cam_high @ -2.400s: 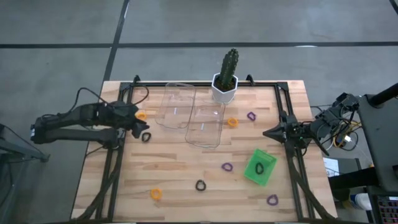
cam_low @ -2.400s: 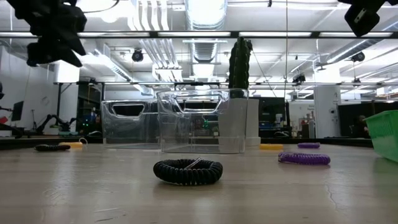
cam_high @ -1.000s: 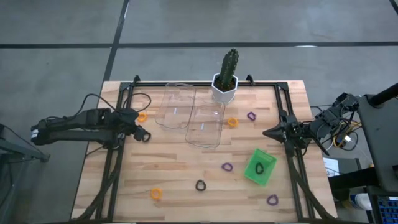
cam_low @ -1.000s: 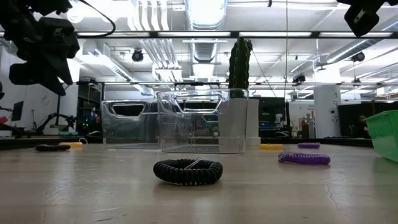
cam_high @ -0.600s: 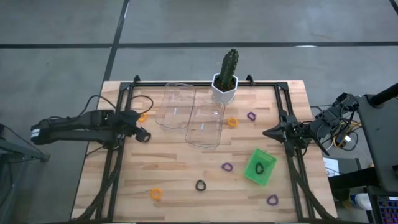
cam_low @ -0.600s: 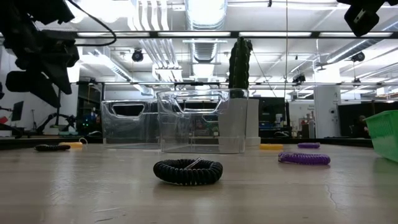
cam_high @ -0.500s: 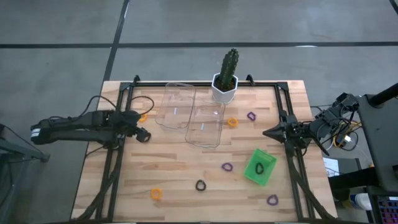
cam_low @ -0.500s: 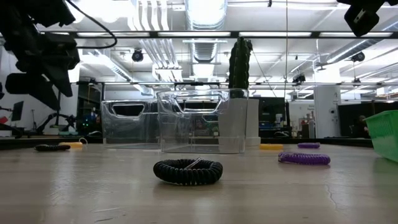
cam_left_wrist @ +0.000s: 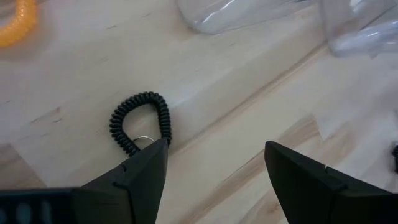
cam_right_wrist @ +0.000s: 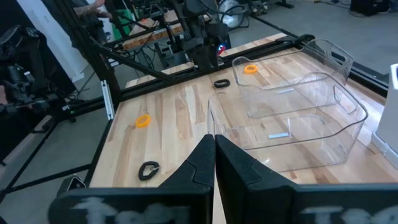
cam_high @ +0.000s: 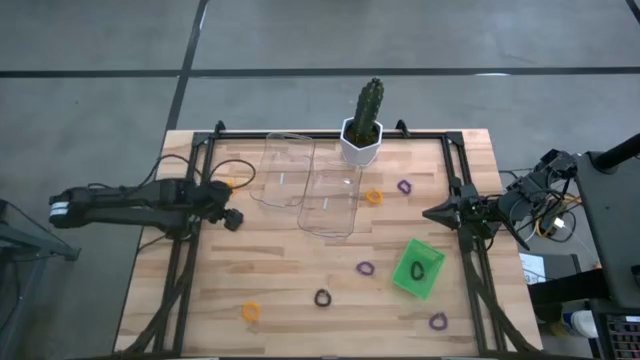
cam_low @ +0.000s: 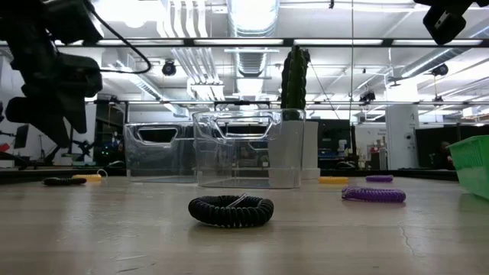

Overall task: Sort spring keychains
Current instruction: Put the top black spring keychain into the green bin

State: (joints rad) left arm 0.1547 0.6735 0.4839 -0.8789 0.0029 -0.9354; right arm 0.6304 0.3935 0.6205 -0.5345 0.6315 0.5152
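left gripper, left of frame: fingers spread wide, poised over a black keychain on the table | centre: clear trays looked empty; orange, purple, black keychains lay scattered | green tray, lower right: one black keychain inside; sorting seemingly barely begun | right gripper, right edge: closed, idle

No text, label, brand, number or sign can be read in any view.
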